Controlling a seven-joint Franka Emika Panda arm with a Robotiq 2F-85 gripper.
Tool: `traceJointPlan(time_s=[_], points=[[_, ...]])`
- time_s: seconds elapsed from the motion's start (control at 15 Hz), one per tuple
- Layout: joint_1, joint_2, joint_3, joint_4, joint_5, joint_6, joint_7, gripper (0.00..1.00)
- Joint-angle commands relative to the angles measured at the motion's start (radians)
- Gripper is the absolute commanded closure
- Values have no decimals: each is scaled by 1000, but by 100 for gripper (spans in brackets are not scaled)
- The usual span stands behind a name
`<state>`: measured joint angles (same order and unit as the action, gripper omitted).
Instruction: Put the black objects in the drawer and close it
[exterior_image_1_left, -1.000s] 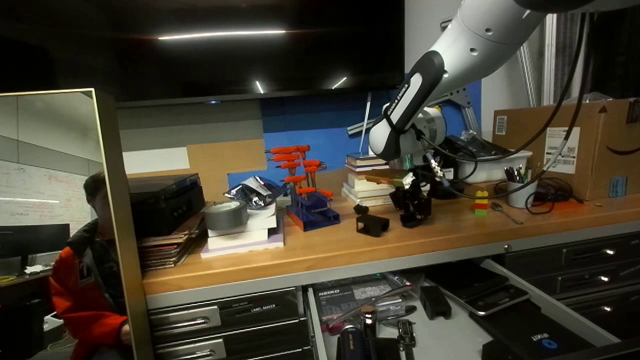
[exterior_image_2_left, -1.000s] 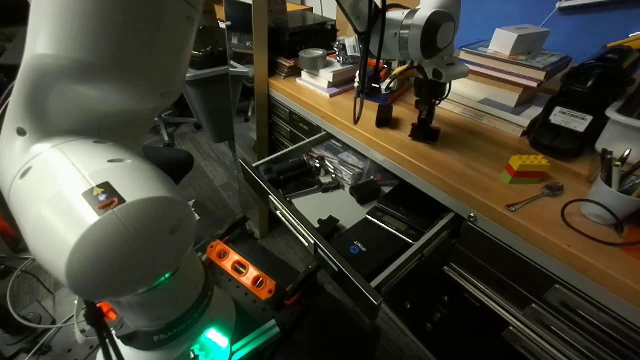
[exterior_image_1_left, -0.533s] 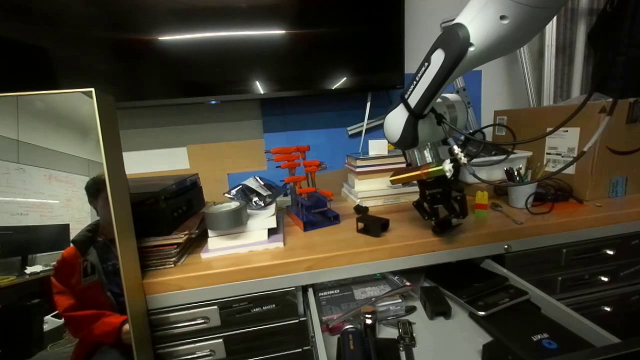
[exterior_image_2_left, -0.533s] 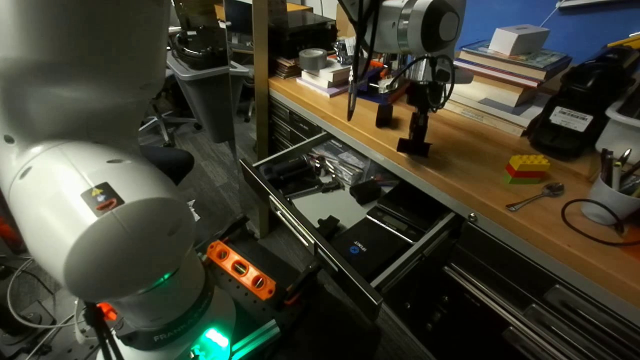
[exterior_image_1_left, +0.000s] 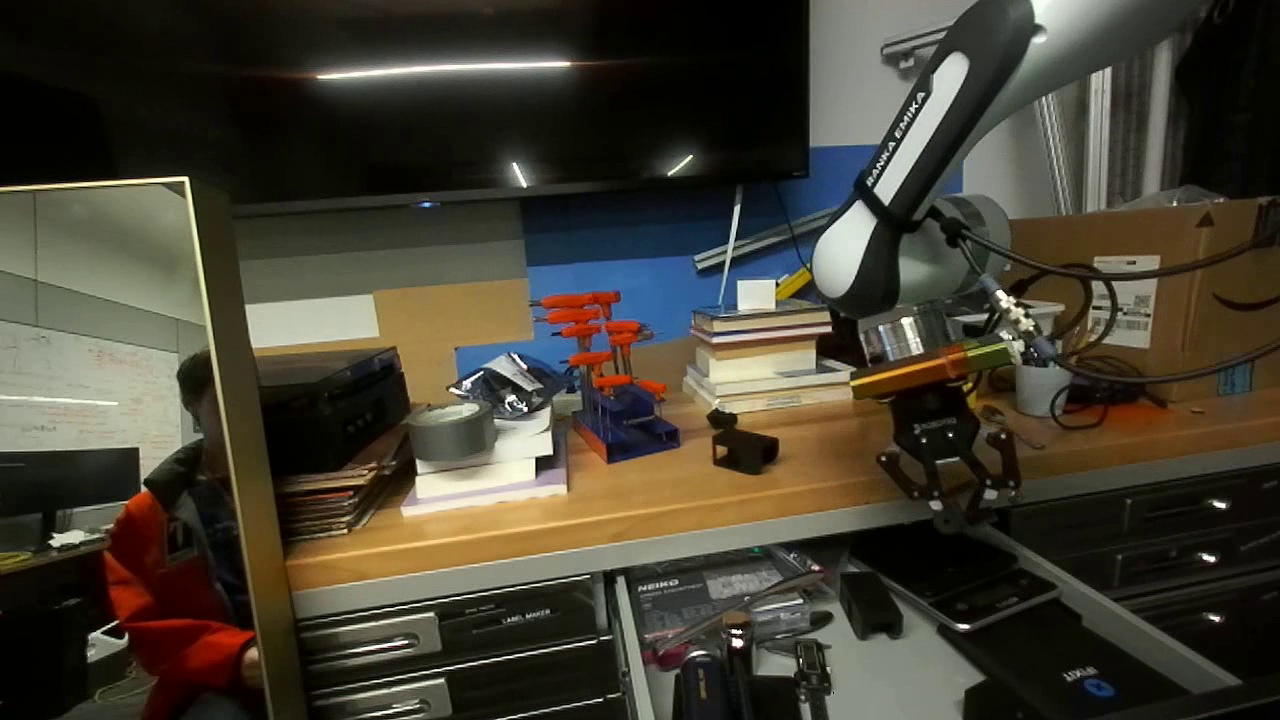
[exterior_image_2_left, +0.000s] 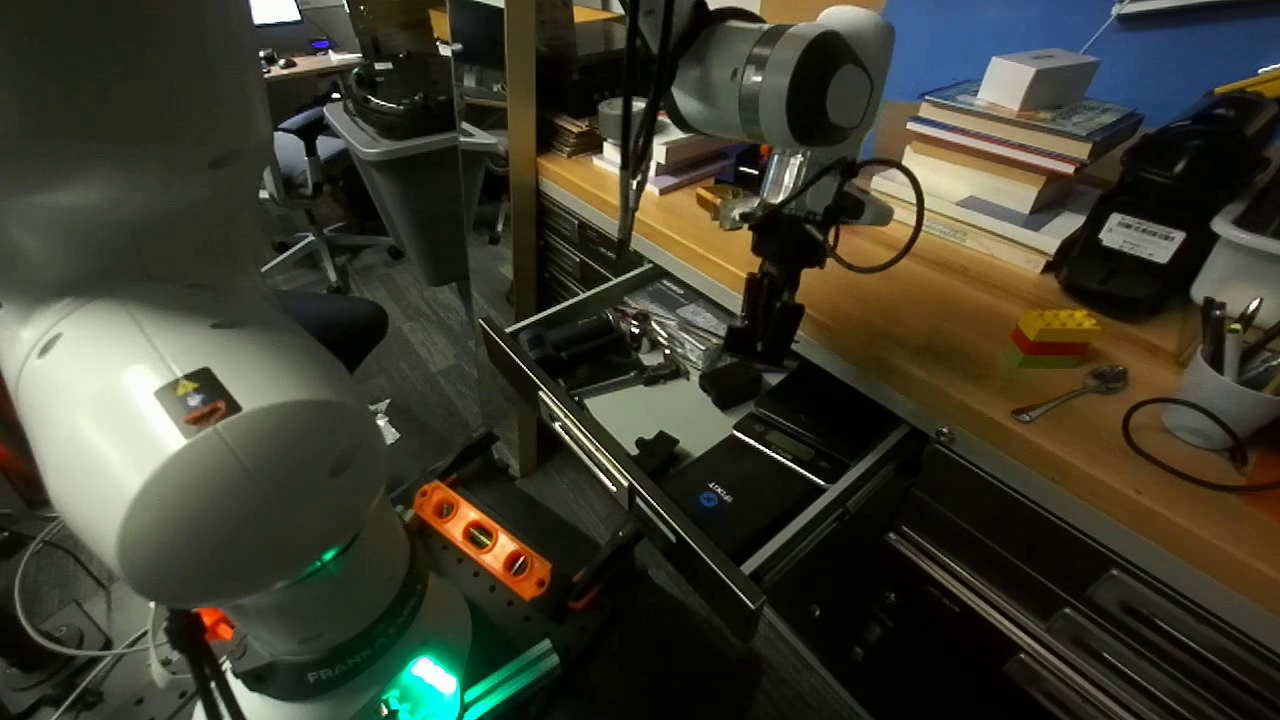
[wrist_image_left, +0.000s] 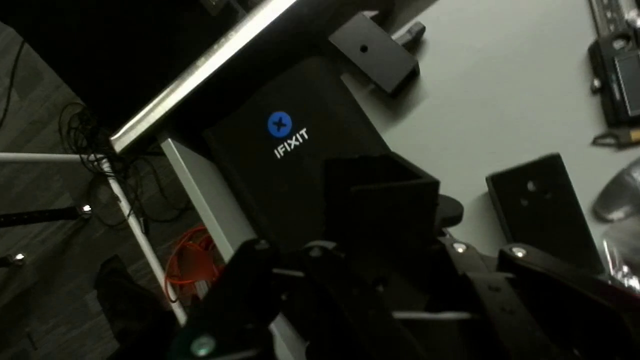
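—Left to right in an exterior view?
—A black block (exterior_image_1_left: 745, 452) on the desk (exterior_image_1_left: 620, 500), the open drawer (exterior_image_1_left: 905, 670), my gripper (exterior_image_1_left: 967, 508) above it, pinching a second block (wrist_image_left: 387, 210).
—Next move?
—Downward, I judge; the block's long axis I can't tell.

1. On the bench (exterior_image_1_left: 640, 500), in an exterior view, I read the bench block (exterior_image_1_left: 738, 455) right of the tool rack (exterior_image_1_left: 625, 425), before the book stack (exterior_image_1_left: 755, 358).
2. The drawer (exterior_image_2_left: 700, 558) is pulled out below the bench. In it I log the scale (exterior_image_1_left: 995, 600) behind the iFixit case (exterior_image_1_left: 1060, 650), caliper (exterior_image_1_left: 812, 670) left of both.
3. My gripper (exterior_image_1_left: 965, 508) hangs above the drawer, the held block (wrist_image_left: 390, 210) in its grasp.
4. Bench, in an exterior view: spoon (exterior_image_2_left: 1105, 379) before the brick stack (exterior_image_2_left: 1052, 340), pen cup (exterior_image_2_left: 1205, 400) right of the spoon.
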<state>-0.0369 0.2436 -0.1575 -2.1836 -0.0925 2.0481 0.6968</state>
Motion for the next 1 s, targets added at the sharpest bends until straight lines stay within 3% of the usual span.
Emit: traceJointPlan(time_s=[0.0, 0.27, 0.6, 0.8, 0.93], points=[[-5, -91, 38, -180, 32, 128, -162, 86], [-12, -91, 66, -302, 90, 302, -358, 86], [-42, -61, 109, -398, 267, 533, -676, 84], [-82, -34, 166, -412, 408, 634, -907, 86], [-141, -21, 239, -404, 508, 668, -1061, 85]])
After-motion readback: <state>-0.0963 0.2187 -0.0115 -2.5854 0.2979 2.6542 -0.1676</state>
